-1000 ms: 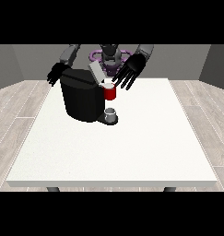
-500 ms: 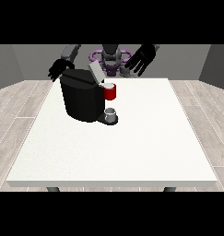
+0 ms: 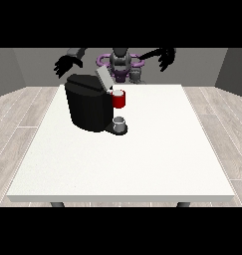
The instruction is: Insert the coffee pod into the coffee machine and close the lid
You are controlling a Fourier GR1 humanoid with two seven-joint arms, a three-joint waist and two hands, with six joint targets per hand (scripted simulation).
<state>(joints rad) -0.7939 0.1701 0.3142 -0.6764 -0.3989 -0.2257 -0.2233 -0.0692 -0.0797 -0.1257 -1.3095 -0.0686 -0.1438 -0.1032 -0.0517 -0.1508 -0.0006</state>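
I see the coffee machine [image 3: 90, 107] on the tabltop's [image 3: 142, 159] far left, lid [image 3: 103, 78] raised, red pod holder [image 3: 119, 99] out front, a cup [image 3: 119, 122] beneath. Both hands, the view's left [image 3: 66, 63] and right [image 3: 166, 56], hover behind with fingers spread, holding nothing.

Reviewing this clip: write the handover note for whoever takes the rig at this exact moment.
Hands: the hand at the view's left and the hand at the view's right are both raised behind the table, fingers spread, holding nothing.
Things: the coffee machine stands on the white table; its lid is tilted up. A pale pod appears to sit in the red holder. A grey cup stands on the machine's base.
Done: pod apparently in place.
Left: close the lid.
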